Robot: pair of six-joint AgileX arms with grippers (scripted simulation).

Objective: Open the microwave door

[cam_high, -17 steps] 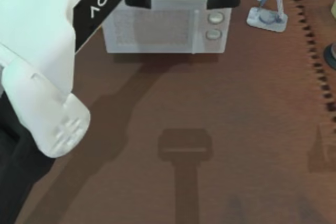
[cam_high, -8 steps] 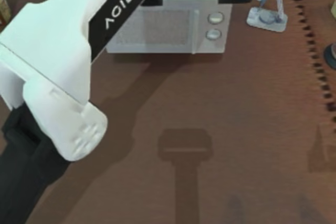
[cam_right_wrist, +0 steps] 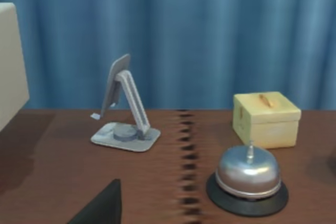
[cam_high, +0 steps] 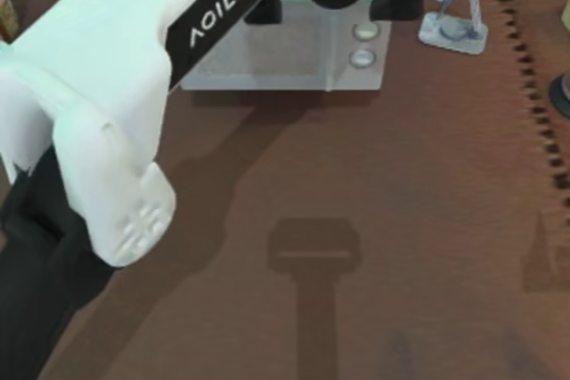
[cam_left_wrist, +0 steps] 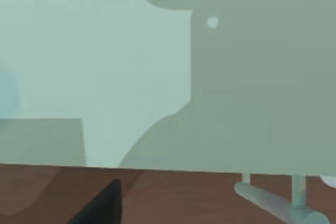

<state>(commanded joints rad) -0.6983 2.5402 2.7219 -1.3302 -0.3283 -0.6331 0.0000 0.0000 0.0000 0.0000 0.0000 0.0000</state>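
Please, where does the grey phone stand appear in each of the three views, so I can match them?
Top view: the phone stand is at the far edge, right of the microwave.
Left wrist view: not in it.
Right wrist view: the phone stand stands before the blue curtain.
Shared landmark: the microwave's white side.

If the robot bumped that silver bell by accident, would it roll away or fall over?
Probably neither. The bell is a low dome on a wide, flat black base, so it looks hard to tip. It likely would just slide across the table. Its shiny metal may feel slippery to grip.
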